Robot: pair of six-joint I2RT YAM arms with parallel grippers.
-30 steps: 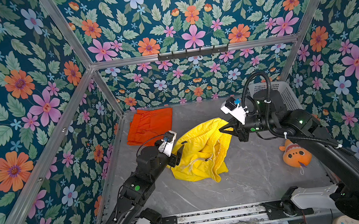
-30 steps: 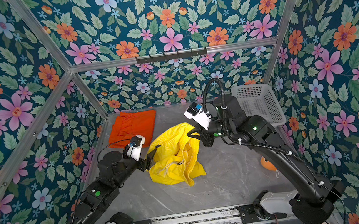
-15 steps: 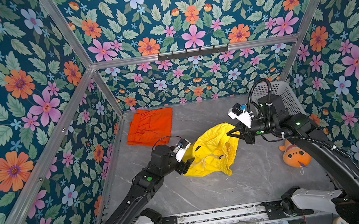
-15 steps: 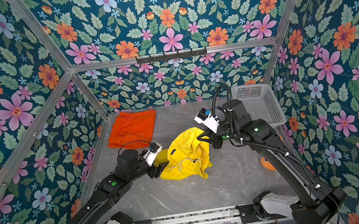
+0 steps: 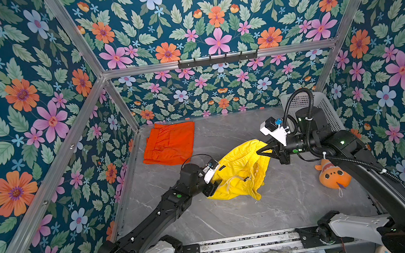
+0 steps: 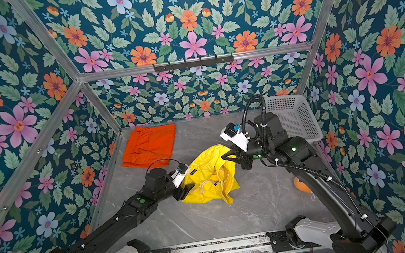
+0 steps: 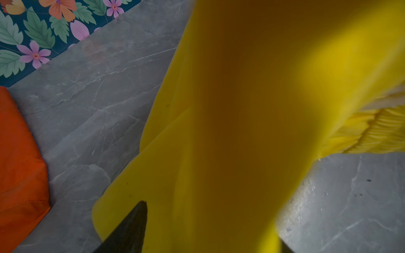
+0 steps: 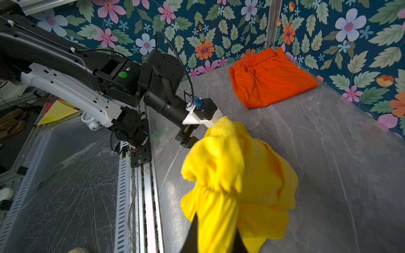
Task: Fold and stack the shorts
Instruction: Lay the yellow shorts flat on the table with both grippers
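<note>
Halfway: the orange shorts (image 5: 171, 143) lie folded on the worktop (image 5: 236, 222), while the crumpled yellow shorts (image 5: 237, 170) hang pinched in the closed right claw (image 5: 262, 151), and the left claw's (image 5: 214, 184) grip is unclear.

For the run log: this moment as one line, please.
right claw: shut on yellow shorts | left claw: open at their edge | orange shorts: folded aside

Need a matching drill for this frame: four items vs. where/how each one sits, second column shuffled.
1. orange shorts
2. yellow shorts
3. plush fish
4. basket

A. bunched, pinched by the right gripper
B. standing in the back-right corner
C. lying flat in the back-left corner
D. lying alone at the right edge

Pairs: 1-C, 2-A, 3-D, 4-B
</note>
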